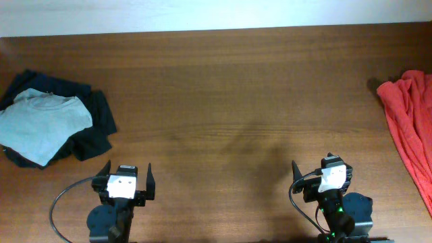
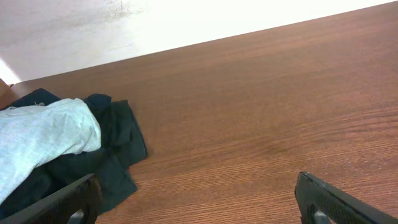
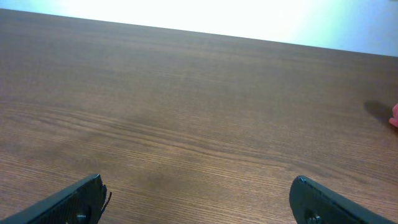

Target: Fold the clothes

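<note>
The brown wooden table (image 1: 223, 88), with fine grain running side to side, stretches bare ahead of both pincers to a pale wall.

The orange-red T-shirt (image 1: 412, 118) lies crumpled well out to the right of the right pincer (image 1: 324, 167) and somewhat ahead of it, running off the table's right edge. Its cloth is soft and wrinkled; the lettering and tag cannot be made out. In the right wrist view only a sliver of it shows at the far right. Nothing lies between that pincer and the shirt.

Ahead and to the left of the left pincer (image 1: 128, 165) sits a rumpled heap of dark navy garments (image 1: 94, 128), with a folded pale grey-blue tee (image 1: 40, 121) resting on top.

Both pincers stand near the table's front edge, well apart, black fingers spread wide and gripping nothing.
</note>
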